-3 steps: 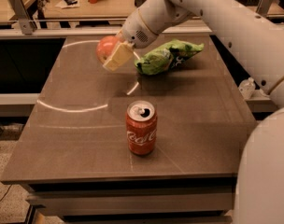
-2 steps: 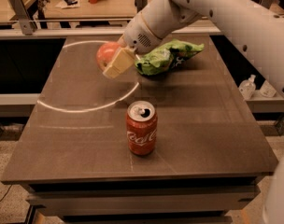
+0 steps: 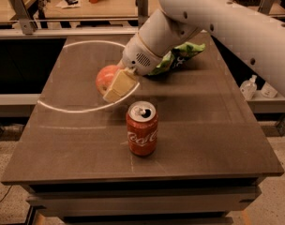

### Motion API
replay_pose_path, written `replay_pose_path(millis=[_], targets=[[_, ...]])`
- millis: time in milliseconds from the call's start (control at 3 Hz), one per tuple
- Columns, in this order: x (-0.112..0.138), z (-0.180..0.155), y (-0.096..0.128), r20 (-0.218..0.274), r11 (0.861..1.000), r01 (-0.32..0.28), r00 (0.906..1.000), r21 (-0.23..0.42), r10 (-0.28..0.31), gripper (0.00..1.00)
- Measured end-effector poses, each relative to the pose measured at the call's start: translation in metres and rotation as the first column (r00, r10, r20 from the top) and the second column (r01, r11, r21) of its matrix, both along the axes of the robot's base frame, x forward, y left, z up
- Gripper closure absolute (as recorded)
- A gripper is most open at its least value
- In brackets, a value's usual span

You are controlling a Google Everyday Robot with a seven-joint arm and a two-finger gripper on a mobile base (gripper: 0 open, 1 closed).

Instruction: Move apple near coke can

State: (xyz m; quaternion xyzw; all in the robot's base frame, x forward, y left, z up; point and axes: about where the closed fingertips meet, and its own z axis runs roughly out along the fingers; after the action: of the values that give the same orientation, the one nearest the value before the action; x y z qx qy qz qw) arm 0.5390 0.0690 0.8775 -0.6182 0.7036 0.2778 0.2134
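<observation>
Gripper: my gripper sits over the middle of the table, left of centre, at the end of the white arm that reaches in from the upper right.
Jaws: pinching the apple. I see one cream finger lying flat against its near-right side. The other finger is hidden behind the fruit.
Finger axis: the visible finger slants from upper right down to lower left, with its tip toward the front-left of the table.
Apple position: in the gripper, behind and to the left of the coke can. It is near the can but apart from it, with bare tabletop between them. I cannot tell whether it rests on the surface or hangs just above it.
Apple orientation: round, so I read no long axis. The reddish side faces left and toward me. I cannot make out a stem, so I cannot tell which way it points.
Coke can: upright, with its long axis vertical and the silver top facing up. The white script faces the front edge. It stands near the front of the table, roughly centred.
Chip bag: the green chip bag lies at the back right, partly behind the arm and well apart from the can.
Table mark: a white arc curves across the left half and passes just below the apple.
</observation>
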Motion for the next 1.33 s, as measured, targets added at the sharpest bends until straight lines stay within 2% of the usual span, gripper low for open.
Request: replay_pose_path(millis=[333, 667, 1333], targets=[[-0.019, -0.014, -0.002, -0.051, 0.999, -0.018, 0.9985, -0.043, 0.016, 1.00], [-0.034, -0.025, -0.003, -0.098, 0.998, -0.029, 0.9949, -0.057, 0.023, 1.00], [-0.049, -0.035, 0.003, -0.172, 0.998, -0.058, 0.9836, -0.023, 0.053, 1.00]])
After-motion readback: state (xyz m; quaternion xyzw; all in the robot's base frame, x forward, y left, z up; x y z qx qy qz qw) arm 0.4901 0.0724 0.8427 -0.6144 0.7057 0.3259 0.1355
